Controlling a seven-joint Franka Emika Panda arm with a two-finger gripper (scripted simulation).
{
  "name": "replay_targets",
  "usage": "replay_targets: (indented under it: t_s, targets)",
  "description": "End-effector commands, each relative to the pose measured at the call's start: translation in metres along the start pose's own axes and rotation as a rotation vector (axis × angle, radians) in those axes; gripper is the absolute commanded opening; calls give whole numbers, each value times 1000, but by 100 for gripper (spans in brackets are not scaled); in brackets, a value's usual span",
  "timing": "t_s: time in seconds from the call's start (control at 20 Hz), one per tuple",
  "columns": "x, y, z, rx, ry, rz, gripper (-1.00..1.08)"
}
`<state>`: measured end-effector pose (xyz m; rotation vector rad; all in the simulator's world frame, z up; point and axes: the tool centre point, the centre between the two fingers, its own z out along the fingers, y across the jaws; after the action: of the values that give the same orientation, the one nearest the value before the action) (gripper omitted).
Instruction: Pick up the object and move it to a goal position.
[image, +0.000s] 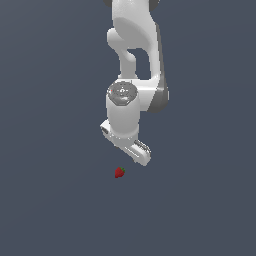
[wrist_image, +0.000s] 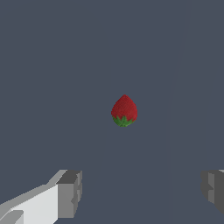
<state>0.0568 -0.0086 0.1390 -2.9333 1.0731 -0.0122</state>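
- Lying alone on the flat grey worktop (image: 55, 210), the small red strawberry (image: 119, 172) sits just below the gripper in the exterior view, untouched.
- Its green leafy top shows clearly in the wrist view.
- The white arm (image: 134, 60) hangs from above, wrist down.
- The gripper (wrist_image: 141, 190) is spread wide; its two grey fingers (wrist_image: 70, 192) stand well apart, holding nothing, with the strawberry beyond them.
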Motion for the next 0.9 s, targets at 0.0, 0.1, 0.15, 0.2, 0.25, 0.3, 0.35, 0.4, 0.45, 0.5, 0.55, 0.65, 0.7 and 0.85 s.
replay_targets:
  t_s: [0.0, 0.1, 0.15, 0.2, 0.25, 0.3, 0.35, 0.4, 0.45, 0.5, 0.55, 0.65, 0.7, 0.85]
  targets:
    - [5, 0, 7, -1, -1, 76, 100]
    - [9, -1, 12, -2, -2, 136, 100]
    - [11, -1, 15, -3, -2, 165, 100]
    - [13, -1, 17, -4, -3, 195, 100]
    - [15, -1, 20, -5, -3, 224, 100]
    - [17, -1, 23, -5, -3, 253, 100]
    - [19, -1, 25, -6, -3, 283, 100]
    - [21, -1, 28, -7, -3, 312, 100]
    - [23, -1, 31, -8, -3, 341, 100]
    - [25, -1, 33, -9, -2, 370, 100]
    - [27, -1, 36, -10, -2, 400, 100]
    - [30, -1, 41, -11, -1, 457, 100]
    - [32, -1, 44, -12, -1, 484, 100]
    - [36, -1, 51, -14, 1, 557, 100]
